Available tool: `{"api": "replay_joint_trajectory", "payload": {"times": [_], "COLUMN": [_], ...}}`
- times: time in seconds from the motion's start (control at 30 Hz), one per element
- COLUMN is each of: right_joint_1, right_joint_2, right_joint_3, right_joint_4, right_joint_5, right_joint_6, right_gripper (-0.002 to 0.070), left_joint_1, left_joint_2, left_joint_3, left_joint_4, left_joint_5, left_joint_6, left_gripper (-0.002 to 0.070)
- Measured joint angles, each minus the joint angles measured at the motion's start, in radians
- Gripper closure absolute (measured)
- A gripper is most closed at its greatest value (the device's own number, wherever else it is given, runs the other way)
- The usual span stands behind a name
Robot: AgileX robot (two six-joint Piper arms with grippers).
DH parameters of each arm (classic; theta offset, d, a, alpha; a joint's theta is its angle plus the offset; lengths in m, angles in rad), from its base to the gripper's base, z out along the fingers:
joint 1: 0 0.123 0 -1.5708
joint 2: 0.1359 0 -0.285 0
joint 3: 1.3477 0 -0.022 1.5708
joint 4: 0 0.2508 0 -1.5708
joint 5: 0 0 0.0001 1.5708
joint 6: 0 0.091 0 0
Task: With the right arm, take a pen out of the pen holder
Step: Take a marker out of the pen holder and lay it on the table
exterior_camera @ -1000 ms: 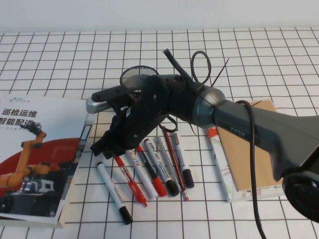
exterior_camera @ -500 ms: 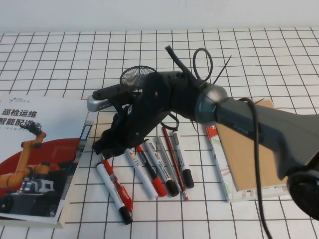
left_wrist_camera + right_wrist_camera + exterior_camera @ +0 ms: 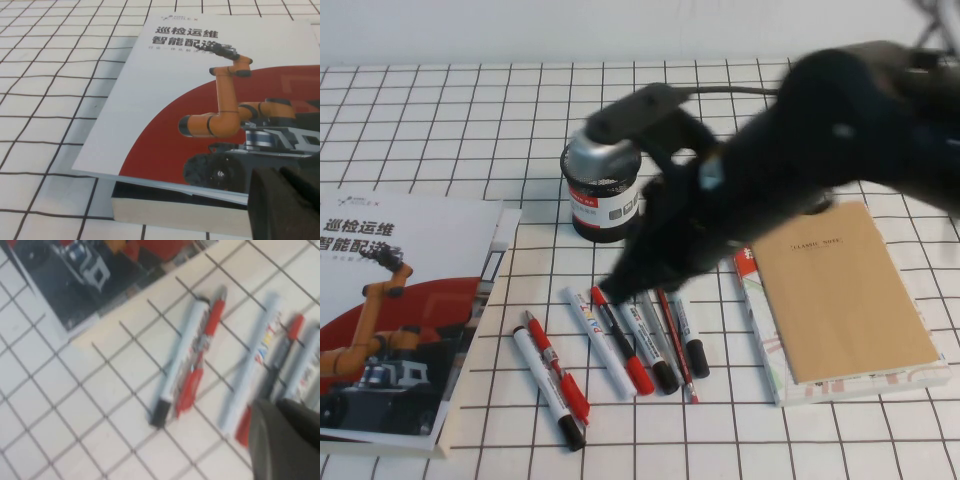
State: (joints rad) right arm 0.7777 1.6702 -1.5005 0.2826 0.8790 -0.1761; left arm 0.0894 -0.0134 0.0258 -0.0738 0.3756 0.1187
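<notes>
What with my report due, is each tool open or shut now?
Left tool, by the book: cannot tell.
Right tool, above the pens: shut.

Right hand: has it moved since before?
Yes. The shut right hand swung right, away from the red-and-white robot book, now above the loose pens; the left hand hangs in front of that book.

Bright, even light on the surface [image 3: 420, 110], soft shadows under the pens [image 3: 598, 345]. Right arm [image 3: 800, 170] is one dark blur; its wrist view soft too.
</notes>
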Motion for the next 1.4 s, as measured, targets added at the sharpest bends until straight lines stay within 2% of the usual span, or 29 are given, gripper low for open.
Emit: {"api": "replay_joint_trajectory", "payload": {"times": [0.4,0.53,0.63,0.9,1.03,1.17,1.3,1.4], "right_joint_1": [0.0,0.002,0.002,0.002,-0.011,-0.159,-0.417,-0.574], "right_joint_2": [-0.661,-0.872,-0.997,-1.128,-1.13,-1.171,-1.267,-1.348], "right_joint_3": [0.462,0.576,0.659,0.846,0.964,1.088,1.233,1.33], "right_joint_4": [-0.1,-0.184,-0.222,-0.312,-0.405,-0.38,-0.178,-0.077], "right_joint_5": [0.059,0.072,0.068,-0.09,-0.244,-0.461,-0.667,-0.731], "right_joint_6": [0.073,0.21,0.231,0.19,0.19,0.187,0.187,0.183], "right_gripper": [0.069,0.069,0.069,0.0692,0.0692,0.0692,0.0692,0.0692], "left_joint_1": [0.0,0.0,0.0,0.0,0.0,0.0,0.0,0.0], "left_joint_2": [0.0,0.0,0.0,0.0,0.0,0.0,0.0,0.0], "left_joint_3": [0.0,0.0,0.0,0.0,0.0,0.0,0.0,0.0], "left_joint_4": [0.0,0.0,0.0,0.0,0.0,0.0,0.0,0.0], "left_joint_5": [0.0,0.0,0.0,0.0,0.0,0.0,0.0,0.0], "left_joint_6": [0.0,0.0,0.0,0.0,0.0,0.0,0.0,0.0], "left_gripper": [0.0678,0.0678,0.0678,0.0678,0.0678,0.0678,0.0678,0.0678]}}
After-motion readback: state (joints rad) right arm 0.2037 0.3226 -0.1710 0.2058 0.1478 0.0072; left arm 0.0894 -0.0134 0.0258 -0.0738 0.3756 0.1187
